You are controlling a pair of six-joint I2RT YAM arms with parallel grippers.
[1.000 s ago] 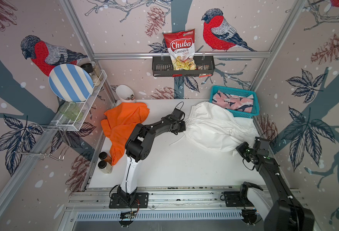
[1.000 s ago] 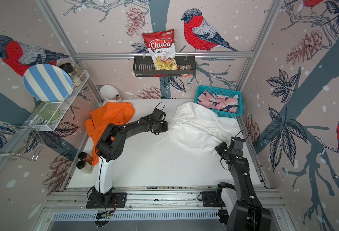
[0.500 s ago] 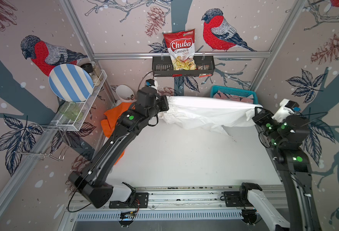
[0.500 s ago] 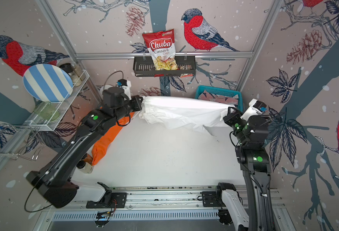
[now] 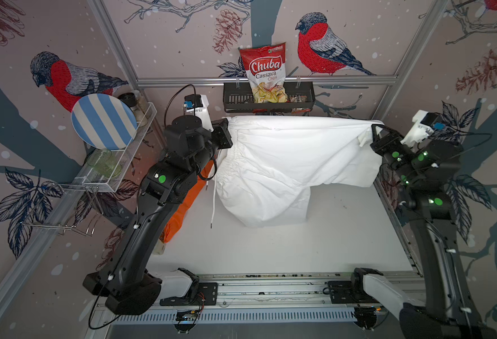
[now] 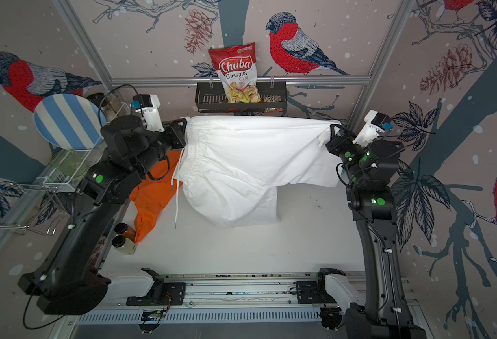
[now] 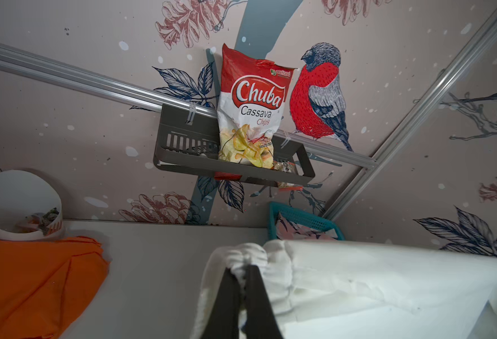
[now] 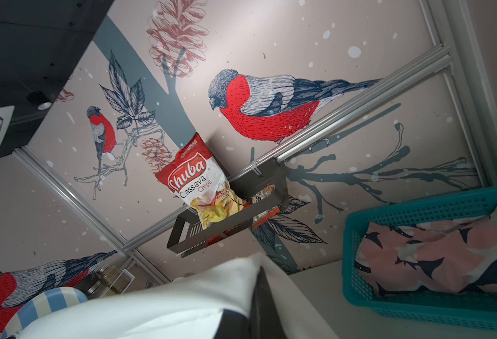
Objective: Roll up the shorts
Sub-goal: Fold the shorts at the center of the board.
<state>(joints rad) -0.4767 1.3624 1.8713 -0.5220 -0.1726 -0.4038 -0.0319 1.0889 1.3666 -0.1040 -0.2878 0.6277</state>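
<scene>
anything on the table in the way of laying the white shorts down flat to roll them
Nothing visible does. The left gripper and right gripper hold the white shorts stretched above the table, whose open front part is bare. The orange shorts and two bottles lie at its left edge. Under the hanging cloth is hidden.

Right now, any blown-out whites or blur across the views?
Both top views: white shorts bright but folds readable, nothing smeared. Left wrist: left tool dark and soft up close, chip bag sharp. Right wrist: white shorts glare out near the lens, basket crisp.
</scene>
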